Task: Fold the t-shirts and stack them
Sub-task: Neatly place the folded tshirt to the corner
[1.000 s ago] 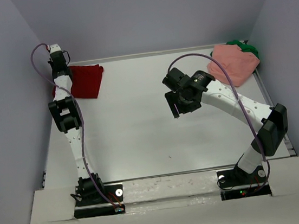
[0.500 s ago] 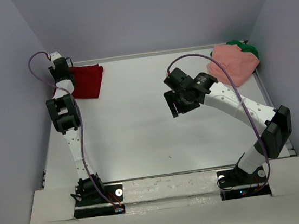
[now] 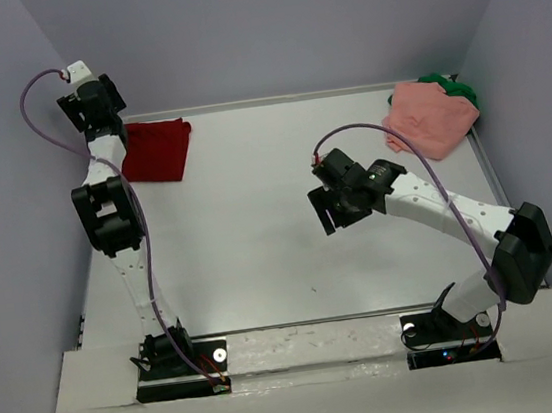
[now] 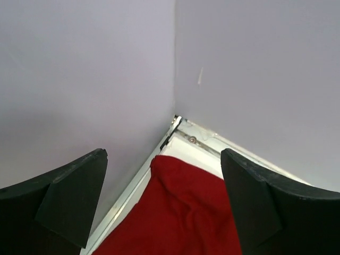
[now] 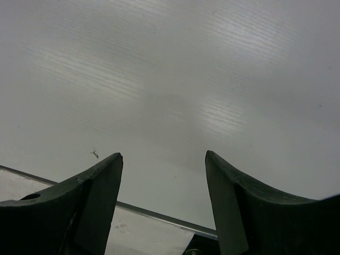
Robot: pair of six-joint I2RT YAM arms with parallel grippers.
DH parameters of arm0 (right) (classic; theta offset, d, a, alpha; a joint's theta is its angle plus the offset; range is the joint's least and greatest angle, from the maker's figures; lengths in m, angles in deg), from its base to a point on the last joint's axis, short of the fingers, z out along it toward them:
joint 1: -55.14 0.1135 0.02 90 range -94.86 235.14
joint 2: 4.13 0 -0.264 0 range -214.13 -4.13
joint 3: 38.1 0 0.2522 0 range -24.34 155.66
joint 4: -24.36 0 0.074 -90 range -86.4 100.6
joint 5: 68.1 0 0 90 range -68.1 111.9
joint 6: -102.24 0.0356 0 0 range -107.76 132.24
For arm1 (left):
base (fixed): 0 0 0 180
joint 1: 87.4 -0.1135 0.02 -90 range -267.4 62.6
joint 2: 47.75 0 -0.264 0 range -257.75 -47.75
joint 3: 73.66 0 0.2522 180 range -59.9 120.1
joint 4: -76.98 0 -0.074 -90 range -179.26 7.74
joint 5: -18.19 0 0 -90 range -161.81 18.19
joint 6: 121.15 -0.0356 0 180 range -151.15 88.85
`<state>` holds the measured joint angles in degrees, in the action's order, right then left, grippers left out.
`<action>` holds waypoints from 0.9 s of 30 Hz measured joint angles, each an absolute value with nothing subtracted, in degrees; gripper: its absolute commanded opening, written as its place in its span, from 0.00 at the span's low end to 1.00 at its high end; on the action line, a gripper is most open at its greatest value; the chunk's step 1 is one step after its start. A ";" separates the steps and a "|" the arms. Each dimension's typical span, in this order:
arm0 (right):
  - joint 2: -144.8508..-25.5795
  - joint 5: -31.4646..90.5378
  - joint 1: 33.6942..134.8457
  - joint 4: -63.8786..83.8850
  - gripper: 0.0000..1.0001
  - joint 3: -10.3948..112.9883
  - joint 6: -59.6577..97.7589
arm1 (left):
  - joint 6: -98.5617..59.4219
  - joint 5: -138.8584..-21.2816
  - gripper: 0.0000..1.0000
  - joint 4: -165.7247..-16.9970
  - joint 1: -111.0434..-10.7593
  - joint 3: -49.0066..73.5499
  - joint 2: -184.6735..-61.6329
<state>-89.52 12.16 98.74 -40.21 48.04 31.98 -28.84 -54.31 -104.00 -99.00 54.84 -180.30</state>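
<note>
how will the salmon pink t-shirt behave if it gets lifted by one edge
Probably floppy: the salmon pink t-shirt lies in a rumpled heap, so it would likely sag and unfurl. It overlaps the green t-shirt, so lifting may drag that one along. Likely light for its size, being thin-looking cloth.

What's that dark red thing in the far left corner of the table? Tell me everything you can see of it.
It is a dark red t-shirt of soft plain cloth, folded into a compact, roughly rectangular bundle with a few gentle creases on top. It lies flat on the white table, in its far left corner. Only the table seems to touch it: the left gripper hangs above with its jaws open, holding nothing.
</note>
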 measured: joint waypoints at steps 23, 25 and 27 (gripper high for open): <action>-81.72 5.36 98.74 -37.83 0.65 46.34 35.81 | -18.94 -65.46 0.92 -95.17 -85.42 34.29 -146.18; -80.95 3.96 98.74 -36.86 0.63 44.54 36.97 | -17.67 -66.90 0.92 -93.05 -84.35 34.29 -143.84; -79.84 2.32 98.74 -36.08 0.60 42.16 37.89 | -17.02 -68.19 0.92 -90.84 -83.13 34.14 -141.31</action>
